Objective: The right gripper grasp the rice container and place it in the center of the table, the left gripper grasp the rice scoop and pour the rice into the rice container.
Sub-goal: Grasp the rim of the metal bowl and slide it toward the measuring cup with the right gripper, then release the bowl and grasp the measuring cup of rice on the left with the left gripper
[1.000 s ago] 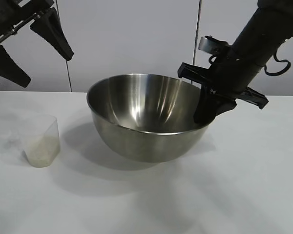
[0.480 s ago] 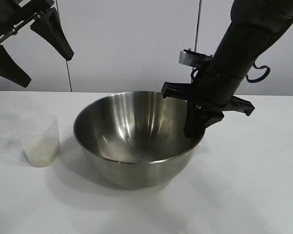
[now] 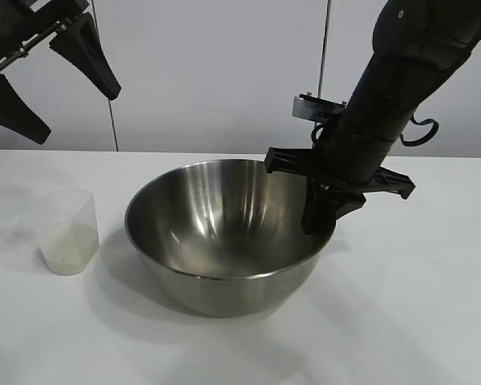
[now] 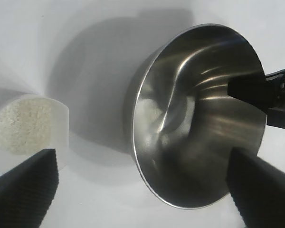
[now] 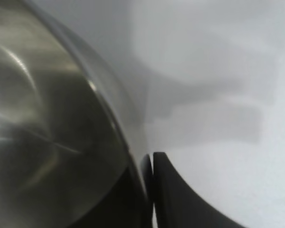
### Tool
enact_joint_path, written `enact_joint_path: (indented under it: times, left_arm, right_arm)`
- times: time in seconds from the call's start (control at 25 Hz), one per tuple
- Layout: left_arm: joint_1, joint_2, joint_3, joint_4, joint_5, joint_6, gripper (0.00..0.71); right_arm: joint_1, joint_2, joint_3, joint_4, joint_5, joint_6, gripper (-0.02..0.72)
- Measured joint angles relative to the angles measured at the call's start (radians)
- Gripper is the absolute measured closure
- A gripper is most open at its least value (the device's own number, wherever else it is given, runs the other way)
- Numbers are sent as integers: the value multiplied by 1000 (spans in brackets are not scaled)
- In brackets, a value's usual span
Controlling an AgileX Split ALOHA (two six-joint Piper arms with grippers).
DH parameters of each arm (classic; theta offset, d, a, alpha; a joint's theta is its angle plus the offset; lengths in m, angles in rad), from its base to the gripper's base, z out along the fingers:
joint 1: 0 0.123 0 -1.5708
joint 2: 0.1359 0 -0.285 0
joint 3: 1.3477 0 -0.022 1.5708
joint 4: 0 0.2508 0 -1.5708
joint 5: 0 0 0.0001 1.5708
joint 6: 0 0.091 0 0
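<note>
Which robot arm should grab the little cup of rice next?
Probably the left gripper. It hangs open above the rice scoop, while the right gripper is across the rice container, at its far rim.

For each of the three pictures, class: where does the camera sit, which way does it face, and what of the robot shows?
Exterior: in front of the table, facing both arms; right gripper at the large shiny steel bowl's rim, left gripper raised.
Left wrist: looks down between its own fingers at bowl and small clear plastic cup of white rice.
Right wrist: at the rim; own finger outside.
All share the bowl.
</note>
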Motion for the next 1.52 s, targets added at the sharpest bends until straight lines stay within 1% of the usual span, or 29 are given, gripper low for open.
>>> enact_joint_path:
  times: [0.08,0.12,0.2,0.32,0.4,0.48,0.64,0.72,0.76,0.88,1.0,1.08,1.24,1.44,1.52]
  left_arm:
    - [0,0,0,0,0,0,21]
    - [0,0,0,0,0,0,21]
    - [0,0,0,0,0,0,21]
    - [0,0,0,0,0,0,21]
    - [0,0,0,0,0,0,21]
    - [0,0,0,0,0,0,21]
    - [0,0,0,0,0,0,21]
    - [0,0,0,0,0,0,21]
    - [0,0,0,0,0,0,21]
    - [0,0,0,0,0,0,21]
    - [0,0,0,1,0,0,21]
    - [0,0,0,1,0,0,21]
    - [0,0,0,2,0,0,21]
    - [0,0,0,2,0,0,21]
    - [0,0,0,2,0,0,21]
  right_arm:
    - [0,-34,-41,-16,26,-1,95]
    - [0,-52,-64,-30,46,-1,83]
    - [0,-75,-138,-72,97,2,80]
    - [-28,-80,-270,-109,208,8,80]
    - [-76,-80,-340,-125,271,11,80]
    - [-151,-80,-390,-152,324,5,80]
    - [-316,-80,-455,-220,438,-58,80]
    - [-389,-87,-464,-223,485,-74,82]
    - [-422,-95,-465,-210,499,-82,86]
    - [-479,-148,-465,-156,514,-101,115]
    - [-485,-256,-441,-124,515,-107,120]
    - [-485,-369,-379,-115,516,-111,125]
    - [-485,-633,-188,-114,517,-112,126]
    - [-485,-1033,70,-114,434,-111,126]
    - [-485,-1219,185,-114,390,-94,126]
